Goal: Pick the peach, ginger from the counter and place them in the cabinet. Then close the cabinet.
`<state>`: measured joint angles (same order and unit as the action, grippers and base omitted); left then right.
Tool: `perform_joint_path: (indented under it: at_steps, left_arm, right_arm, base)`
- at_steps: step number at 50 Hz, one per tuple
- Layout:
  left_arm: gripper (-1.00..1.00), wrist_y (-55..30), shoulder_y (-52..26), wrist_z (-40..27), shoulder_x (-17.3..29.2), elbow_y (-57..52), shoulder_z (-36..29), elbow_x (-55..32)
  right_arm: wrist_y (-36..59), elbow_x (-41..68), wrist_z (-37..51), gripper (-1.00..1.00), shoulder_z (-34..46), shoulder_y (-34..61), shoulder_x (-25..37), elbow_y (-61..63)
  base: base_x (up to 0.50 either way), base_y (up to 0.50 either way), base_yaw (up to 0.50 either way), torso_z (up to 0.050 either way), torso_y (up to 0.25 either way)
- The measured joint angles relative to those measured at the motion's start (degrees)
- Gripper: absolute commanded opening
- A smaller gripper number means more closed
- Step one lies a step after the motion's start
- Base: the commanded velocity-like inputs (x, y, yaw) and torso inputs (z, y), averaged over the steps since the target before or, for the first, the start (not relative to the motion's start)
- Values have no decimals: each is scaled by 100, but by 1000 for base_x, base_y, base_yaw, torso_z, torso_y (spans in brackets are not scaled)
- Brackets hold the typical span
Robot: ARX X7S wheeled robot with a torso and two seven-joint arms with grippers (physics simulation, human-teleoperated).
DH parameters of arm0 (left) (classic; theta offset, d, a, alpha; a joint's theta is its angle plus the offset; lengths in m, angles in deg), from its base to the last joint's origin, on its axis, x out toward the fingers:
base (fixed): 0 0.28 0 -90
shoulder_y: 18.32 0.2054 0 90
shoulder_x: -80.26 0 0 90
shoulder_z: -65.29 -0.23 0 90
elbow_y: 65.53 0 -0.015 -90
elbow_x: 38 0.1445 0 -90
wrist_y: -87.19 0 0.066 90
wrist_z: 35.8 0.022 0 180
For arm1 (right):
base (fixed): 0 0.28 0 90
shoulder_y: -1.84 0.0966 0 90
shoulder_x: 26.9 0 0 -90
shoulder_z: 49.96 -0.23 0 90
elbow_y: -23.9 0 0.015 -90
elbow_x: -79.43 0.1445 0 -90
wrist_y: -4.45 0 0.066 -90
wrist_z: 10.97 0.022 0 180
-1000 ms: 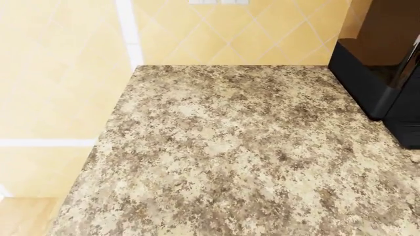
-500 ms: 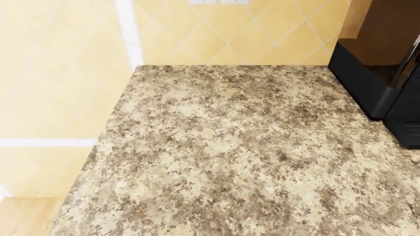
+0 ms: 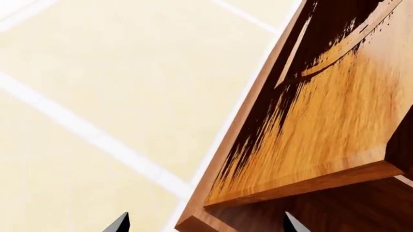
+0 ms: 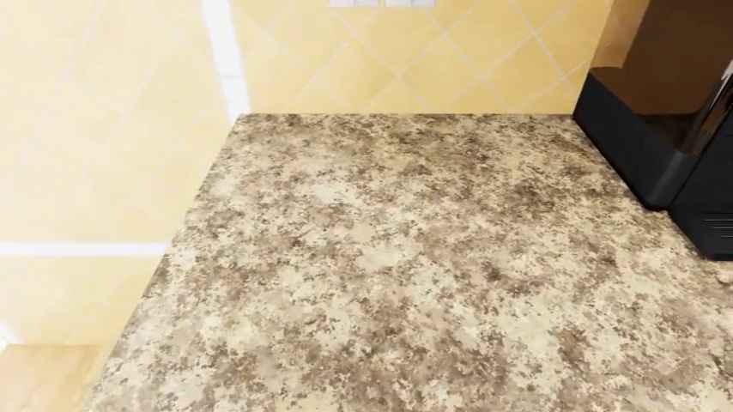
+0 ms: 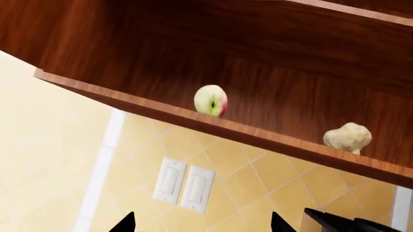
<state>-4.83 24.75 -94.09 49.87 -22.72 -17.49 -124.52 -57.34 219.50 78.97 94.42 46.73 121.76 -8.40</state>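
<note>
In the right wrist view the peach [image 5: 211,100] and the ginger [image 5: 347,137] rest on the bottom shelf of the open wooden cabinet [image 5: 193,121], the ginger apart from the peach along the shelf's front edge. My right gripper [image 5: 199,223] is open and empty, some way from the shelf, with only its dark fingertips [image 5: 123,224] showing. My left gripper [image 3: 205,223] is open and empty, close to a wooden cabinet door [image 3: 322,125] and its edge. The speckled counter [image 4: 413,275] fills the head view; neither gripper nor arm shows there.
A black appliance [image 4: 670,137] stands at the counter's back right. Yellow tiled wall [image 4: 115,129] runs along the counter's left and back. A white double switch plate [image 5: 184,184] is on the wall below the cabinet. A dark object's corner [image 5: 348,222] shows in the right wrist view.
</note>
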Motion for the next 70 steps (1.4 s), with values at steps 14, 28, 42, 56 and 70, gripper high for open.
perform_joint_path:
  at_steps: [14,28,42,56,70]
  left_arm:
    - [100,159,396,71,60,98,488,12]
    - [100,19,-403,-234,79,696,118,71]
    - [100,-1199,-2967,-458,-751,1668,-1628,254]
    - [100,-2525,-4807,-511,-1727,2171,-3324,327]
    - [100,-3284,-6409,846,-2610,4439,-4266,810]
  right_arm:
    - [-107,-64,-7,100,88,-12,15,27]
    - [-170,-74,-16,100,111,-30,66,60]
    - [-114,69,-8,100,-24,-13,164,41]
    - [-71,178,-29,100,-166,-37,300,50]
    - [-75,150,-81,100,-260,-162,391,91]
  base:
    - [0,0,0,0,0]
    - [0,0,0,0,0]
    - [0,0,0,0,0]
    - [0,0,0,6,0]
    - [0,0,0,3,0]
